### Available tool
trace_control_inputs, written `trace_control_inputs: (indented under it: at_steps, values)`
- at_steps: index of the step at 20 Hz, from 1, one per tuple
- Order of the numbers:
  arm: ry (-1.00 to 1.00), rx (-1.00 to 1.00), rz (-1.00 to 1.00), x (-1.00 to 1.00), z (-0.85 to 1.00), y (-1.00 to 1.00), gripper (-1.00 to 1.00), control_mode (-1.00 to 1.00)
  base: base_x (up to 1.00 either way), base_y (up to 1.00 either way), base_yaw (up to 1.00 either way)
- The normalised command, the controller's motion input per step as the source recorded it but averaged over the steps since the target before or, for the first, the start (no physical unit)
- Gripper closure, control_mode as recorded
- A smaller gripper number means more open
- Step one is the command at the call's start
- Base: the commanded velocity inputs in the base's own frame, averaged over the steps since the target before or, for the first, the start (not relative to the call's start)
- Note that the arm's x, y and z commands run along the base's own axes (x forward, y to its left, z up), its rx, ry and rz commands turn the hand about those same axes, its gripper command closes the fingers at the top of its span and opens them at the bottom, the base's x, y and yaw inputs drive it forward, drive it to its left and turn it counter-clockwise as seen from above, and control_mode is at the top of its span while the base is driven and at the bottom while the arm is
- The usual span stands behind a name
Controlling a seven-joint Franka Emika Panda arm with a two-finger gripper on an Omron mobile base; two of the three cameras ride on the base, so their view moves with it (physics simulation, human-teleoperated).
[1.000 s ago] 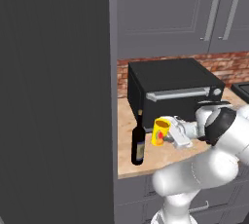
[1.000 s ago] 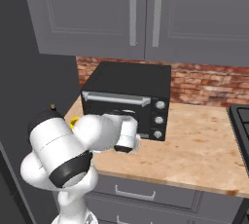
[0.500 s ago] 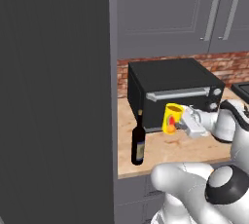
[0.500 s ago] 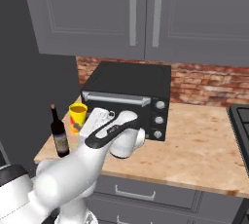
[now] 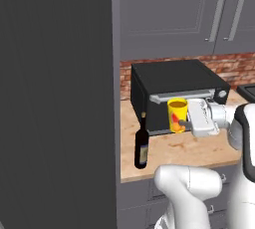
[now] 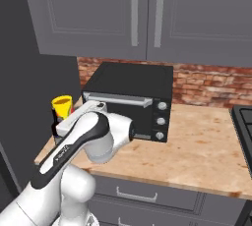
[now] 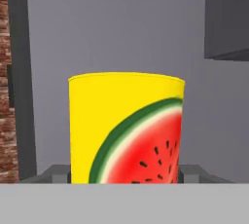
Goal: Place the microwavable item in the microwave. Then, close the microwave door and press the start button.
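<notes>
The yellow cup [image 5: 177, 115] with a watermelon picture on its side hangs upright above the counter, in front of the black toaster oven's left end. My gripper [image 5: 183, 122] is shut on it from the right side. In the hand view the cup [image 7: 126, 128] stands between the two dark fingertips [image 7: 53, 172], facing a tall grey panel. From the right base view the cup [image 6: 62, 106] shows beside my forearm. The microwave and its door are out of view.
A black toaster oven [image 5: 174, 91] sits on the wooden counter [image 6: 206, 146] against the brick wall. A dark wine bottle [image 5: 142, 146] stands at the counter's left front corner, below and left of the cup. A tall dark grey panel [image 5: 55, 98] rises at left, and grey cabinets [image 6: 147, 14] hang above.
The cup has been lifted off the counter beside the bottle and carried up in front of the toaster oven. My arm has swung and its elbow now lies low and forward.
</notes>
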Motion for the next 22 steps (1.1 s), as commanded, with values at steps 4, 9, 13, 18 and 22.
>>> trace_control_inputs:
  at_steps: [4, 9, 13, 18, 22]
  values:
    - [0.0, -0.06, 0.0, -0.14, 0.06, -0.02, 1.0, -1.0, 0.0, 0.0, 0.0]
    - [0.0, -0.04, 0.0, -0.03, 0.0, -0.05, 1.0, -1.0, 0.0, 0.0, 0.0]
    - [0.0, 0.0, 0.0, 0.0, -0.01, 0.0, 1.0, -1.0, 0.0, 0.0, 0.0]
    - [0.1, 0.0, 0.0, 0.0, -0.11, 0.0, 1.0, -1.0, 0.0, 0.0, 0.0]
    - [0.03, 0.01, 0.01, -0.08, -0.02, 0.0, 1.0, 1.0, -0.41, -0.02, 0.0]
